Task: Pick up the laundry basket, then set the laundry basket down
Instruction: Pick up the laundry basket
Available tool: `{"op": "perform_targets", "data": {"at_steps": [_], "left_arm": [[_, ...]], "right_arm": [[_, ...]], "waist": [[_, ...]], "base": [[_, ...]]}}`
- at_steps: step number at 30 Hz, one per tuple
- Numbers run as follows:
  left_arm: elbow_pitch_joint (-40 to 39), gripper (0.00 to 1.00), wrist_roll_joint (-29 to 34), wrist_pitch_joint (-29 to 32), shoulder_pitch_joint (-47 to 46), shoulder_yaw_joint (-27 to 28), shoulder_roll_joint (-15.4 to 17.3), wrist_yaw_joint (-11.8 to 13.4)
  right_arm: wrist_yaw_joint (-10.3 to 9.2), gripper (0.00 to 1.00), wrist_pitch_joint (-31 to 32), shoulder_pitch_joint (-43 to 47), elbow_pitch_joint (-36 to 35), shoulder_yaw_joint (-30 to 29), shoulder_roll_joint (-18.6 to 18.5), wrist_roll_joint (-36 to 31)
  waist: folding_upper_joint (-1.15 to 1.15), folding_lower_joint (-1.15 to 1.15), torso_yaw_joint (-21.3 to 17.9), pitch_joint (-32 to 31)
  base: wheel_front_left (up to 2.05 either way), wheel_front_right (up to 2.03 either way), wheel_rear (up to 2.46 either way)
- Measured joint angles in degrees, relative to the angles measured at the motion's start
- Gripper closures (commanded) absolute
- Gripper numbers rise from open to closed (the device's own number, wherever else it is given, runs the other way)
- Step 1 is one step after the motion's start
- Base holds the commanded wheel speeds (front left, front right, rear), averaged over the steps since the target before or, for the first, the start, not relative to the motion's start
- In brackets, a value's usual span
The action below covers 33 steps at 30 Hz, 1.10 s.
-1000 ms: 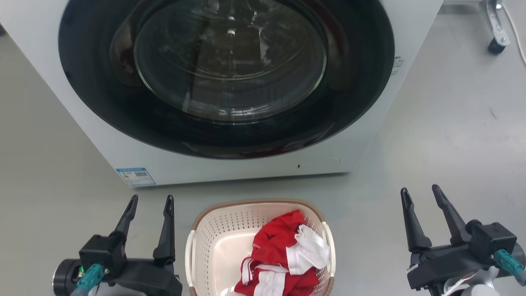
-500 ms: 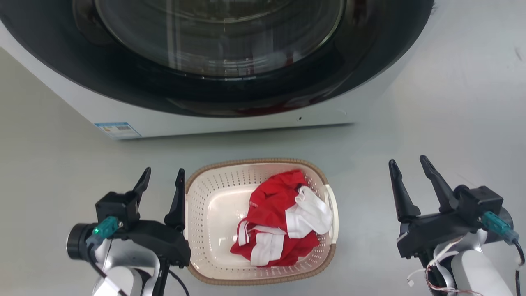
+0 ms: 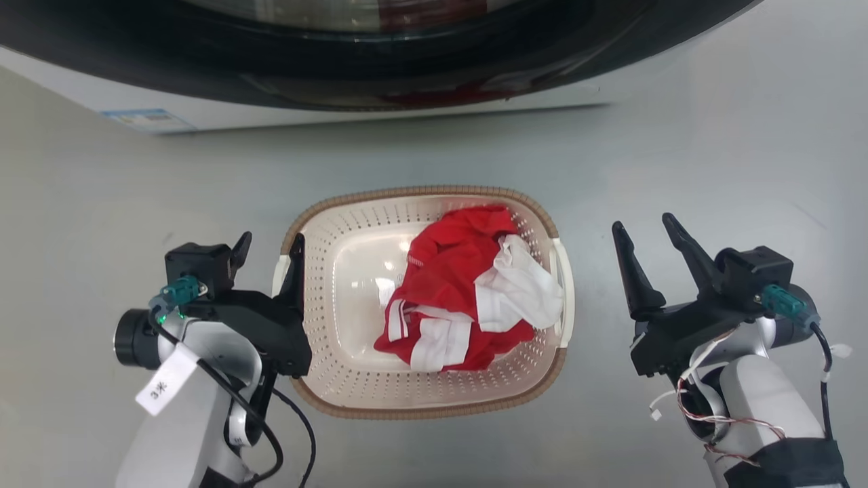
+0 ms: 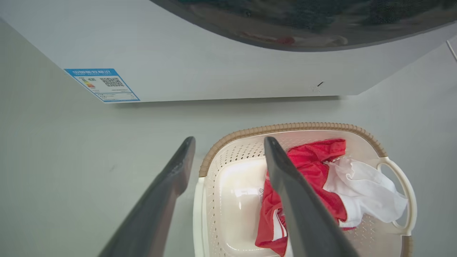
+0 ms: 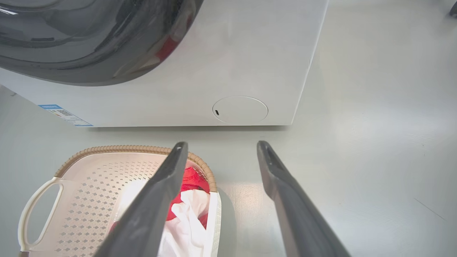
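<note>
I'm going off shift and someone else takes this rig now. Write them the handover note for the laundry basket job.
The left gripper is open. Its fingers straddle the left handle of the laundry basket, one outside the rim and one over the inside, not closed on it.
The right gripper is open over the floor, apart from the right handle.
The laundry basket sits on the floor in front of the washing machine, with red and white clothes inside.
Done: left approach only; nothing gripped, no lift.
Left: bring the right gripper to its handle, close both, lift, set down.
</note>
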Motion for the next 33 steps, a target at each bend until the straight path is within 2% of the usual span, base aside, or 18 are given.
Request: {"op": "perform_targets", "data": {"at_steps": [7,13,14,19,29,30,31,32,33], "left_arm": [[6.48,0.0,-1.37,0.03,-5.89,0.36,0.1,-2.33],[11.84,0.0,-1.8,-0.12,-7.9,0.4,0.33,-3.58],[13.45,0.0,-1.86,-0.13,-8.59,0.36,0.36,-4.46],[18.78,0.0,-2.44,-0.54,-10.27,0.32,0.15,-5.98],[26.05,0.0,-3.39,-1.04,-14.2,0.59,-0.51,-7.46],[26.65,0.09,-3.39,-1.04,-14.48,0.58,-0.56,-7.49],[27.22,0.4,-3.46,-1.05,-14.69,0.57,-0.63,-7.5],[28.82,0.7,-3.65,-1.14,-15.56,0.43,-0.93,-8.01],[29.75,1.0,-3.75,-1.58,-16.1,0.32,-1.18,-8.03]], "right_arm": [[0.51,0.0,-0.08,-5.61,4.03,1.9,0.4,0.56],[0.53,0.0,-0.67,-7.48,7.48,3.72,0.74,1.08],[0.58,0.0,-1.13,-7.95,8.46,4.17,0.86,1.22],[0.59,0.0,-1.6,-9.0,12.1,5.3,0.98,1.57],[1.02,0.0,-1.32,-12.06,17.29,8.11,1.15,2.44],[1.02,0.0,-1.0,-12.39,17.9,8.39,1.16,2.6],[1.02,0.0,-0.98,-12.66,18.36,8.66,1.16,2.61],[1.02,0.09,-0.58,-13.29,19.44,9.25,1.2,3.13],[1.02,0.68,-0.51,-13.85,20.16,9.91,1.2,3.61]], "waist": [[0.0,0.0,0.03,7.6],[0.0,-0.01,-0.16,11.51],[0.0,-0.01,-0.26,12.45],[-0.01,-0.01,-0.62,14.07],[-0.01,-0.02,-0.65,15.15],[-0.01,-0.02,-0.63,15.25],[-0.01,-0.02,-0.61,15.34],[-0.01,-0.02,-0.51,15.57],[-0.01,-0.02,-0.43,15.68]], "base": [[0.0,0.0,0.0],[0.0,0.0,0.0],[0.0,0.0,0.0],[0.0,0.0,0.0],[0.0,0.0,0.0],[0.0,0.0,0.0],[0.0,0.0,0.0],[0.0,0.0,0.0],[0.0,0.0,0.0]]}}
